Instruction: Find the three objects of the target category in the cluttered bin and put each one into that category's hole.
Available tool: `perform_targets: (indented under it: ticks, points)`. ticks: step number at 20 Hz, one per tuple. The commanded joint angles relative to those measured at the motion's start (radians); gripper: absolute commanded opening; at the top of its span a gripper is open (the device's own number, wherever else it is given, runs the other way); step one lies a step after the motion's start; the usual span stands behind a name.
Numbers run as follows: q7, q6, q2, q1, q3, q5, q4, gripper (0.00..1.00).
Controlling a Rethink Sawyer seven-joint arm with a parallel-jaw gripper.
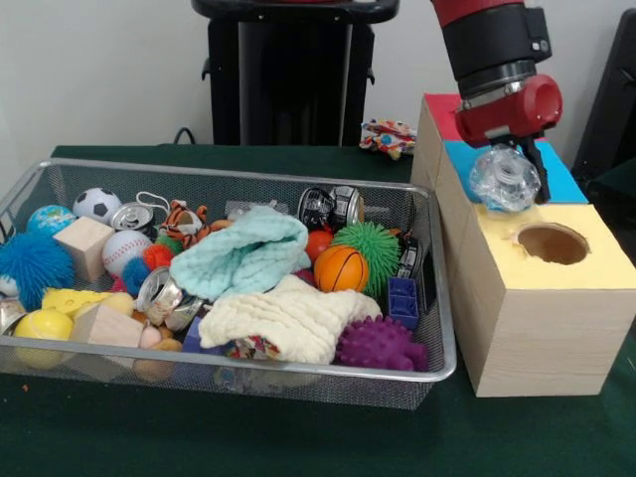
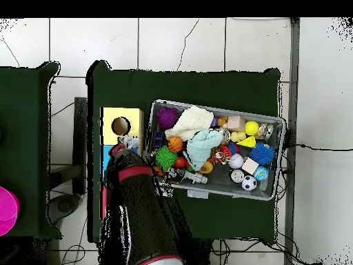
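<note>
Over the bright blue top of the pale wooden box [image 1: 561,179], at two o'clock from the silver wire-mesh bin [image 1: 437,298], the gripper [image 1: 509,171] clasps a dented clear plastic bottle [image 1: 505,179], poised, seemingly, for its hole.

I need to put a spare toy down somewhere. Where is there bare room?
The green table in front of the wire basket is free, also most of it behind. The basket is packed. The yellow box top has bare margin around its hole.

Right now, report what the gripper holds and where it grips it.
The gripper holds a clear plastic bottle above the blue-topped box; where exactly the fingers grip it cannot be told.
</note>
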Motion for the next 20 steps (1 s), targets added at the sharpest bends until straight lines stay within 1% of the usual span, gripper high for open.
perform_targets:
  ticks: [1, 6, 10, 13, 17, 18, 20]
  points:
    - [-0.332, 0.202, 0.277, -0.223, 0.570, 0.300, 0.126, 0.00]
    - [-0.389, 0.174, 0.273, -0.201, 0.529, 0.379, 0.126, 0.00]
    - [-0.387, 0.137, 0.248, -0.159, 0.472, 0.413, 0.126, 0.00]
    - [-0.408, 0.129, 0.239, -0.135, 0.440, 0.438, 0.122, 0.00]
    - [-0.412, 0.160, 0.195, -0.085, 0.381, 0.468, 0.119, 0.00]
    - [-0.420, 0.202, 0.165, -0.050, 0.337, 0.463, 0.107, 0.00]
    - [-0.442, 0.257, 0.131, -0.009, 0.283, 0.452, 0.094, 0.00]
